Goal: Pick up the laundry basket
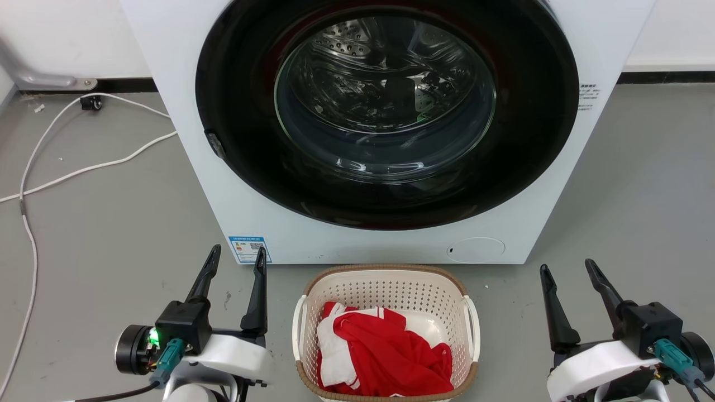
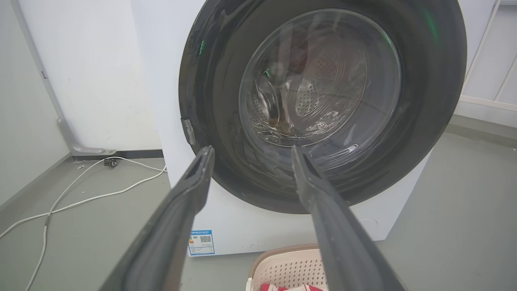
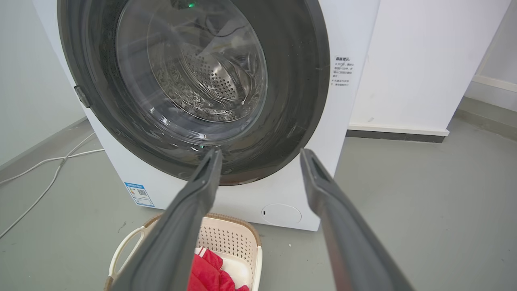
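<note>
Now, left gripper (image 1: 238,250) and right gripper (image 1: 566,266) both spread wide, holding nothing, flanking the laundry basket (image 1: 385,270) on the floor. Red-and-white clothing (image 1: 391,346) inside, perhaps one garment. Just beyond, the washing machine (image 1: 279,223).

Both left gripper (image 1: 238,250) and right gripper (image 1: 567,266) showing two long dark tapering fingers (image 1: 258,296), black block bases (image 1: 181,324) sitting on white wrist shells (image 1: 234,352), teal connectors (image 1: 170,353) trailing dark cables (image 1: 128,392), green light (image 1: 152,336) glowing on left, round black caps (image 1: 129,350) closing the ends.
</note>
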Tool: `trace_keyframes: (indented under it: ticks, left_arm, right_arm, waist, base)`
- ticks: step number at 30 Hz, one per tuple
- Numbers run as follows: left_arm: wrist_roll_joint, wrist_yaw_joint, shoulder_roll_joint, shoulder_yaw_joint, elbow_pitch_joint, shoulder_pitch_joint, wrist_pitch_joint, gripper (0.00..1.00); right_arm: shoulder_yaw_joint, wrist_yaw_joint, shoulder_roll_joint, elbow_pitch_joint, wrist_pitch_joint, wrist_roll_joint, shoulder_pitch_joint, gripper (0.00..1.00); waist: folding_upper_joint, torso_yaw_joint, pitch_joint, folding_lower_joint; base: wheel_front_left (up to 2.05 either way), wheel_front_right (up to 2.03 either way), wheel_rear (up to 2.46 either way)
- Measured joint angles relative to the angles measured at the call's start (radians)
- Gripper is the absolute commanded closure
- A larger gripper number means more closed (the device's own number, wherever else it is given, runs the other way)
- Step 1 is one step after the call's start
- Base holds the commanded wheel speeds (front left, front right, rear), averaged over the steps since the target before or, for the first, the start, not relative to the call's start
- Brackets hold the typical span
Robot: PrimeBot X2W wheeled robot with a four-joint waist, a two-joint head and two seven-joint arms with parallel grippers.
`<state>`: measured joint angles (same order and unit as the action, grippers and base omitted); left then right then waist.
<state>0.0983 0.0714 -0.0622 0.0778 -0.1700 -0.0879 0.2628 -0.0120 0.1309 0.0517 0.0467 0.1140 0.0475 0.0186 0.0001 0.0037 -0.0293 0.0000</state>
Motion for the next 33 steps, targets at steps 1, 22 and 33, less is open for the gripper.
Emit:
trace_keyframes:
  ticks: [1, 22, 33]
  left_arm:
    - [0.002, 0.000, 0.000, -0.001, -0.002, 0.000, 0.000, 0.00]
    - [0.010, 0.000, 0.003, 0.001, -0.019, -0.025, 0.000, 0.00]
    - [0.048, 0.017, -0.002, -0.003, -0.172, -0.155, -0.006, 0.00]
  right_arm:
    - [0.001, 0.000, 0.000, 0.002, 0.000, 0.000, 0.000, 0.00]
    - [0.012, 0.000, 0.000, 0.019, 0.000, 0.014, -0.020, 0.00]
    - [-0.007, 0.000, -0.001, 0.117, -0.027, 0.047, -0.133, 0.00]
  waist:
    - [0.0000, 0.000, 0.000, 0.0000]
    - [0.0000, -0.001, -0.032, 0.0000]
    - [0.0000, -0.011, -0.190, 0.0000]
  base:
    - [0.00, 0.00, 0.00]
    - [0.00, 0.00, 0.00]
    - [0.00, 0.00, 0.00]
